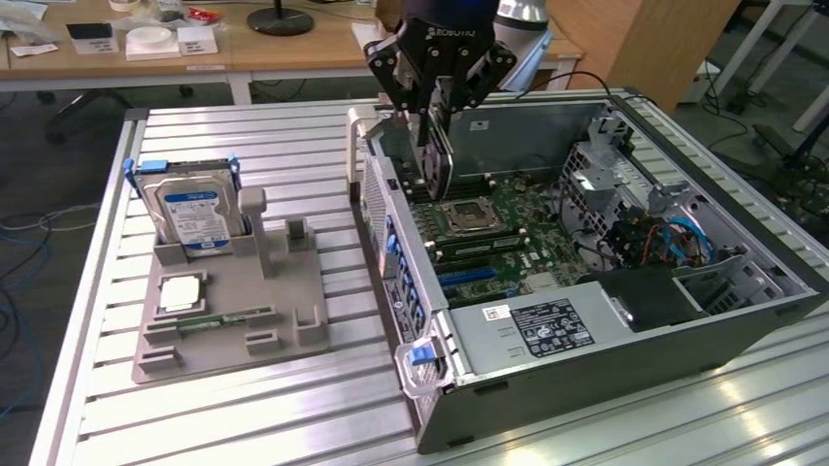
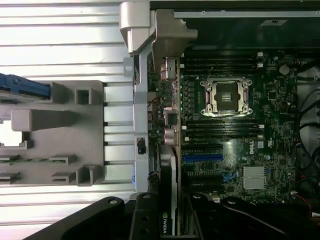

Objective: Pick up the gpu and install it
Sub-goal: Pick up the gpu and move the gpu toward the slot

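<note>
Your jaws are pinched down tight on the gpu, holding it by its top edge. The card hangs on edge inside the open computer case, right up by the rear wall. Looking down from the wrist view, it runs edge-on just beside the blue slot on the motherboard. Honestly can't tell if it's touching the board. Over on the surface, the hard drive and memory stick sit in the grey holder.

The black gpu stands on edge, held above the motherboard.
</note>
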`<action>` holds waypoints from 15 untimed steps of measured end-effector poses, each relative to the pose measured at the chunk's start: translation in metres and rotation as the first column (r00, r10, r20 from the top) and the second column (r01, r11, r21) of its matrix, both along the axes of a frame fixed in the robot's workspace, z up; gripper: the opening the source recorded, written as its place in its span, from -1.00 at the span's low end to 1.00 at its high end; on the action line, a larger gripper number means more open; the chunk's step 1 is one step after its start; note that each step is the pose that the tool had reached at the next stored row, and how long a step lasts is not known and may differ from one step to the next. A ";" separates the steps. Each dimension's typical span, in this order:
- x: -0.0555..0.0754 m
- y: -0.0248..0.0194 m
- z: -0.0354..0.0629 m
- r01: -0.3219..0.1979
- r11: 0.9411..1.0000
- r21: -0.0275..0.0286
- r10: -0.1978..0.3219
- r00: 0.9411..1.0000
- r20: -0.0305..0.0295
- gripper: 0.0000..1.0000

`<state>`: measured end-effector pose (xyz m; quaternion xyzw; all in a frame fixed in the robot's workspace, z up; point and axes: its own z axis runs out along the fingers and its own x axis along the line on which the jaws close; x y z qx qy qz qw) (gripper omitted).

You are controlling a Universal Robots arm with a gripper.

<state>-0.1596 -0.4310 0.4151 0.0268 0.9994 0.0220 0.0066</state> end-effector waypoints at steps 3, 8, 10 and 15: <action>0.001 0.0000 0.0000 0.000 1.000 0.000 0.000 1.000 0.000 -0.47; 0.004 0.0000 0.0000 0.000 1.000 0.000 0.000 1.000 0.000 -0.47; 0.005 0.0000 0.0000 0.000 1.000 0.000 0.000 1.000 0.000 -0.47; 0.007 0.0000 0.0000 0.000 1.000 0.000 0.000 1.000 0.000 -0.47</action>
